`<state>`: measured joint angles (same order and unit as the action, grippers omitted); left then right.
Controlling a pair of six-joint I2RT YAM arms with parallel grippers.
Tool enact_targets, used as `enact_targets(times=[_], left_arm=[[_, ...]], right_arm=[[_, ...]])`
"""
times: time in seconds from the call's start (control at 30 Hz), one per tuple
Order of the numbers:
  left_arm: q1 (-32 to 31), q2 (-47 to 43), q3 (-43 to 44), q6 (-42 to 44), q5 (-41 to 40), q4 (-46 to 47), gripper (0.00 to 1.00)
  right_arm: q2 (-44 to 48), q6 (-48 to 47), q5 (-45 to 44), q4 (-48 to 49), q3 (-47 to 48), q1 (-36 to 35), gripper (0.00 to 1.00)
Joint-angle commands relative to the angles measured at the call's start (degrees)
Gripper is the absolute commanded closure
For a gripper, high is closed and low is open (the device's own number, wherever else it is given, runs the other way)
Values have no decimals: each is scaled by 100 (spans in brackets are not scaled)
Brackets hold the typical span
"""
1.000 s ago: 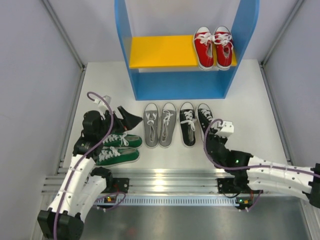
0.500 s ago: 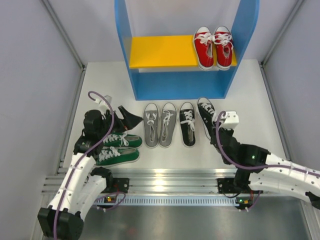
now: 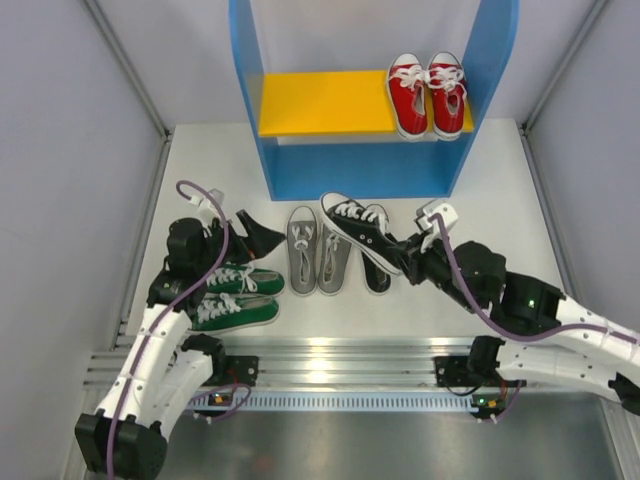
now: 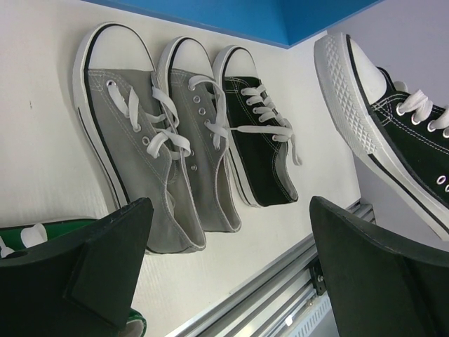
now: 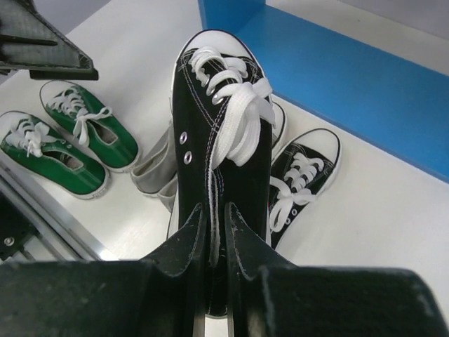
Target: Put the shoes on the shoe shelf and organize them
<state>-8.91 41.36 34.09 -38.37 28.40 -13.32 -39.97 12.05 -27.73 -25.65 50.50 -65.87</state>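
Jaws of the right gripper (image 5: 210, 219) are clamped on the rear of a black shoe (image 5: 223, 133), held tilted in the air in front of the shelf (image 3: 360, 172), above its mate (image 3: 378, 276) and the grey pair (image 3: 318, 250). The left gripper (image 3: 255, 232) gapes empty near the green pair (image 3: 235, 296).

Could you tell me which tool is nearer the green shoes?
Left. The left tool sits beside the green shoes; the right tool, holding a black shoe, is beyond the grey pair.
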Motion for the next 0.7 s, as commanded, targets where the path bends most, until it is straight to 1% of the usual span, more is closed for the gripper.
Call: enact_targets(times=[0.0,0.07,0.17,0.2,0.3,0.33,0.4,0.43,0.5,0.53,0.67], left_arm=[[-15,-137,256,119,-28,225,1],[-15,-146,265,102,-28,216,1],[-15,-146,283,110,-28,216,1],[-15,-155,292,110,-10,216,1],[-15,-225,300,128,-45,199,1],[-15,-251,283,128,-45,181,1],[-15,-322,292,154,-98,120,1],[-15,-357,283,163,-107,93,1],[-15,-419,248,154,-124,93,1],[-15,-436,213,154,-142,93,1],[-15,-480,169,102,-116,93,1]], right_arm=[[-186,-668,294,1332,592,-49,100],[-344,-896,189,1597,819,-14,100],[-775,-1152,136,2124,1136,39,100],[-1011,-1379,145,2282,1207,56,100],[-1389,-1408,784,2678,1488,389,100],[-1452,-1312,1282,2784,1628,799,100],[-1618,-1241,1498,2986,1708,1215,100],[-1698,-1232,1463,3074,1848,1460,100],[-2040,-1240,1236,3293,2007,1611,100],[-2172,-1293,947,3408,2129,1682,100],[-2884,-1626,391,4189,2455,1709,100]])
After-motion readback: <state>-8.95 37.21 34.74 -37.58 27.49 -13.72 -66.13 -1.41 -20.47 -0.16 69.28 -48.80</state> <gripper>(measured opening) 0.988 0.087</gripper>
